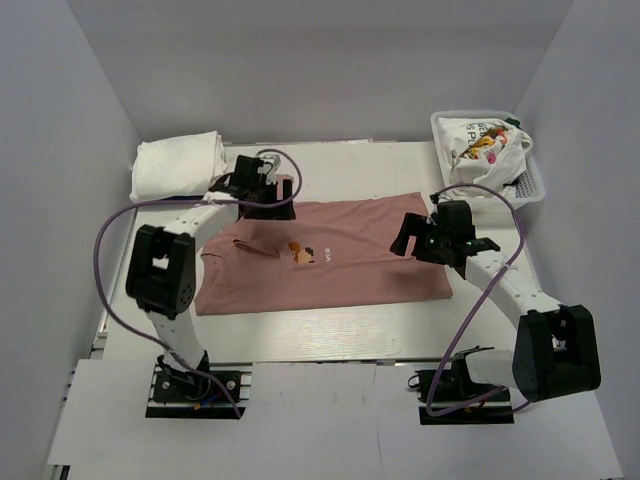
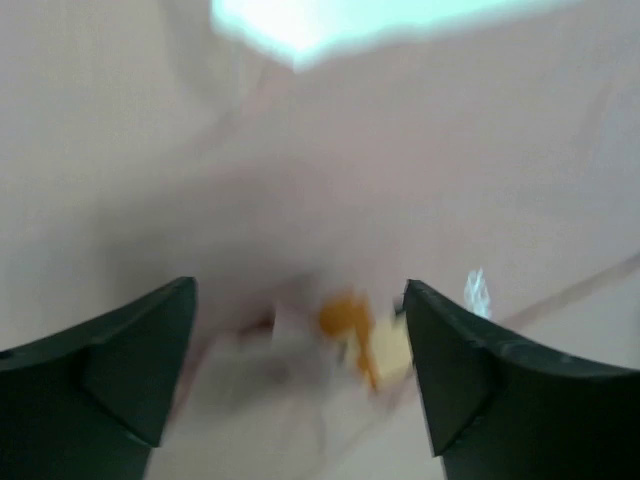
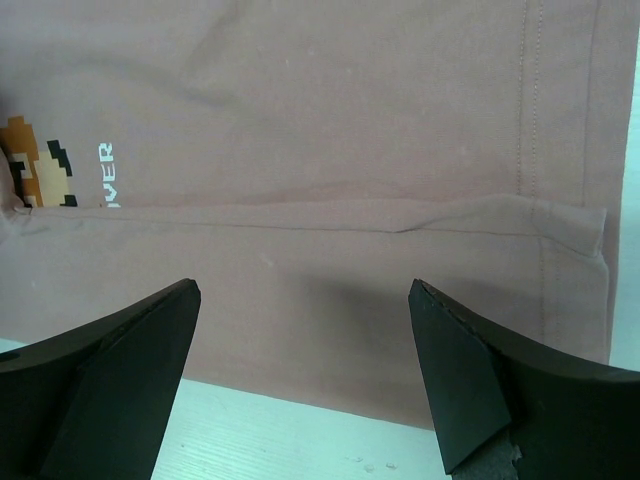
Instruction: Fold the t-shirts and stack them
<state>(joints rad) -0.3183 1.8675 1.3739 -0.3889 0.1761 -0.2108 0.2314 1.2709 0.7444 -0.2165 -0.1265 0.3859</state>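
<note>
- Pink t-shirt (image 1: 330, 265): lies flat in the middle of the table (image 1: 330, 335), laid as a long band from left to right, with the pixel print (image 1: 305, 253) facing up near its middle.
- Left fingers (image 2: 120, 380): spread wide over the far edge of the shirt, just left of the print, with nothing between them. The wrist view is blurred, and only pink cloth and a spot of orange show below.
- Right fingers (image 3: 110, 380): fully apart and empty, hanging over the shirt's right end near the hem (image 3: 530, 100).
- Folded edge (image 3: 350, 213): a soft ridge running along the band. It buckles slightly at the hem corner, so the layers there are not quite flush.
- Step in hand, as judged: a crosswise fold of the band. To do it well, both layers should be pinched at the two corners of one end, lifted just clear, carried level across, and set edge on edge. The buckled corner is likely to drag open if only the top layer is caught.
- Folded white t-shirt (image 1: 178, 165): sits at the far-left corner of the table, the probable stacking place.
- Printed white t-shirt (image 1: 480, 145): lies crumpled in the basket (image 1: 535, 185) at far right, not yet folded.
</note>
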